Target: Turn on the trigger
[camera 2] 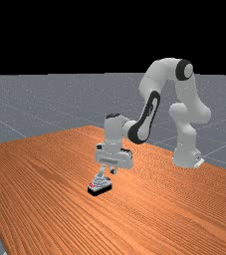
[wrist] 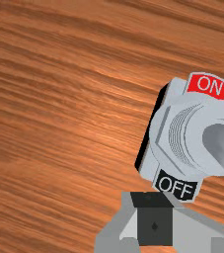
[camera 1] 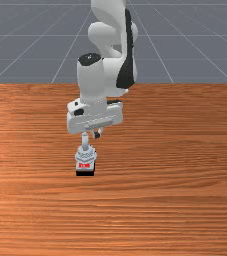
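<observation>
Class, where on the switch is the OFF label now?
In the wrist view, the OFF label sits on the switch, toward the tool, across the lever from the red ON label.

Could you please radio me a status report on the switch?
Gripper shut on nothing, beside the lever. Lever appears tilted away from the ON label. No obstruction seen.

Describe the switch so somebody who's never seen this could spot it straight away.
On the orange-brown table, follow the white-and-grey arm down to its end effector. Close by stands a grey switch with a black base and a rounded lever. Unlike the arm, it carries a red ON label and a black OFF label.
</observation>
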You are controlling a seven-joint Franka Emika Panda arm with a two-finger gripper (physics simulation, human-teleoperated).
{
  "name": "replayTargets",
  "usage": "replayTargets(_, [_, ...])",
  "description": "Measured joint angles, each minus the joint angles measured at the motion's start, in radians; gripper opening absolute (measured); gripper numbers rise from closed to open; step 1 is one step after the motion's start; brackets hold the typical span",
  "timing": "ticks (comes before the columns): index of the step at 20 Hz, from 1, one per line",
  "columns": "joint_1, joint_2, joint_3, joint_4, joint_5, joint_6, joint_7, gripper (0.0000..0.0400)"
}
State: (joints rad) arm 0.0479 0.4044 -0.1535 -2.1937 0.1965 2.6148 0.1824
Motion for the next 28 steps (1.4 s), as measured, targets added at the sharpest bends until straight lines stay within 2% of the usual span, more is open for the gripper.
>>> replayTargets(4, [-0.016, 0.006, -0.013, 0.009, 0.010, -0.004, 0.008, 0.0000])
replayTargets(8, [-0.046, 0.006, 0.005, 0.012, -0.001, -0.009, -0.096, 0.0000])
replayTargets(9, [-0.043, 0.005, 0.005, 0.010, -0.002, -0.009, -0.092, 0.0000])
replayTargets(10, [-0.008, 0.004, -0.026, 0.005, -0.032, 0.001, -0.011, 0.0000])
replayTargets(12, [-0.014, 0.004, -0.024, 0.007, -0.028, 0.000, -0.021, 0.0000])
replayTargets(13, [-0.024, 0.007, -0.019, 0.012, 0.005, -0.007, -0.003, 0.0000])
replayTargets(17, [-0.052, 0.015, -0.026, 0.025, 0.012, -0.014, -0.029, 0.0000])
replayTargets(18, [-0.061, 0.023, -0.024, 0.047, -0.005, -0.055, -0.065, 0.0000])
replayTargets(19, [-0.013, 0.016, -0.070, 0.019, -0.068, 0.000, 0.005, 0.0000])
replayTargets(20, [-0.069, 0.012, -0.009, 0.025, -0.009, -0.017, -0.121, 0.0000])
replayTargets(23, [-0.074, 0.057, 0.001, 0.105, -0.014, -0.053, -0.141, 0.0003])
replayTargets(24, [-0.085, 0.058, 0.014, 0.082, 0.037, 0.039, -0.107, 0.0000])
replayTargets(27, [-0.084, 0.045, 0.010, 0.087, 0.039, 0.017, -0.104, 0.0007])
replayTargets(28, [-0.121, 0.054, 0.031, 0.151, 0.086, -0.144, -0.148, 0.0012])
